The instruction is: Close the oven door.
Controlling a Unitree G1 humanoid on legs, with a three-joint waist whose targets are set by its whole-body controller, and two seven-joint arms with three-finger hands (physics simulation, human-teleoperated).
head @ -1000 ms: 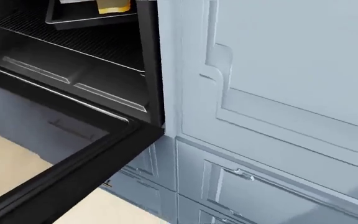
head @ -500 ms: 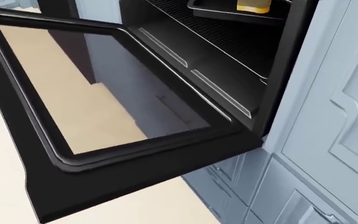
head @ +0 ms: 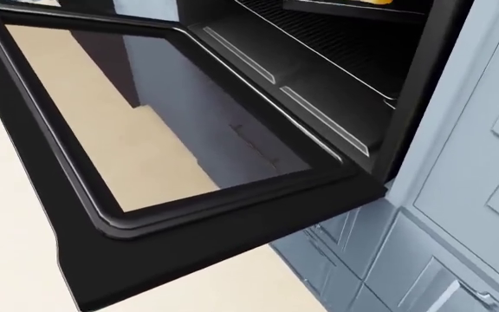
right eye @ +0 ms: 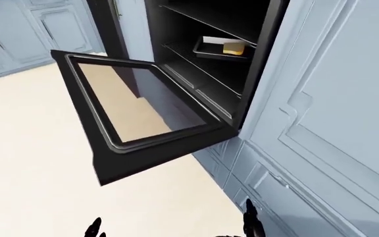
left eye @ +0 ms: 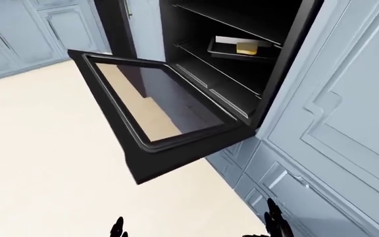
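Inside open oven (left eye: 242,29), tray (left eye: 232,51) holding yellow block (left eye: 246,47), robot hand states unclear

Setting: a home kitchen, simulated. Built-in wall oven (left eye: 242,54) set into pale blue-grey panelled cabinets (left eye: 347,113); its glass door (left eye: 156,108) hangs open. Wire racks and a baking tray (left eye: 232,49) sit inside. Cream floor (left eye: 38,148), more cabinets at upper left.
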